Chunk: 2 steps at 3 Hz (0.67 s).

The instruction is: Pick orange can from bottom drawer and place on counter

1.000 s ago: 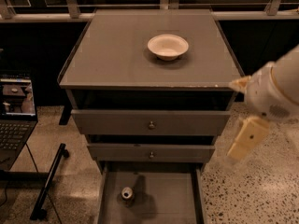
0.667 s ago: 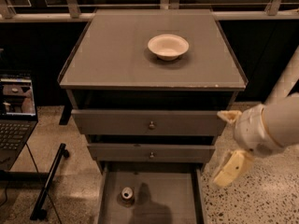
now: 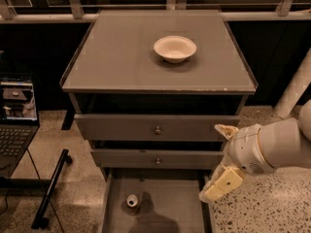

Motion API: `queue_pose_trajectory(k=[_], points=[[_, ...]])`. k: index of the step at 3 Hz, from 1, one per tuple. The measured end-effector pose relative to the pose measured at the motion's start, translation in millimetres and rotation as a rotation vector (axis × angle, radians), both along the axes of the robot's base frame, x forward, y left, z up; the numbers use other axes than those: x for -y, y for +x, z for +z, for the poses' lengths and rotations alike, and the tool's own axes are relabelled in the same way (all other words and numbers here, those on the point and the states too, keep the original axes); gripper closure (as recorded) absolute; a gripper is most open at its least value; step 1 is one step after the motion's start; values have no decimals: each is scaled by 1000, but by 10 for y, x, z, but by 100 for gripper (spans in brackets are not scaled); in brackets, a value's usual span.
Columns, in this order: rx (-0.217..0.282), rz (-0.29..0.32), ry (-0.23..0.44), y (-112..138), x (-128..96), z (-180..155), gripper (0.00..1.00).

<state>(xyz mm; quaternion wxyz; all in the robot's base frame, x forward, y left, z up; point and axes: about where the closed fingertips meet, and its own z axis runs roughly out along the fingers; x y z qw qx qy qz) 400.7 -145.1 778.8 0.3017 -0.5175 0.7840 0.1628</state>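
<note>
Can (image 3: 132, 201) sitting upright in open drawer (image 3: 165, 215), ungrasped. Gripper (image 3: 210, 162) hovering above drawer's right wall, jaws spread wide, holding nothing. Pick and counter (image 3: 121, 57) placing both remaining.

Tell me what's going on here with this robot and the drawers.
The robot's arm appears to be going for the orange can, which stands upright in the pulled-out bottom drawer. The hand hangs open and empty near the drawer's right side, clear of the can. A pale bowl sits on the counter. The can is not yet picked up.
</note>
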Motion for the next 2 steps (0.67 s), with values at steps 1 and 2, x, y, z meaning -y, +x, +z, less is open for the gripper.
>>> queue_pose_trajectory(k=[1,2], points=[[10,-16,57,-126,-43,-260,0],[29,-89,153,-236,-101,-858,0]])
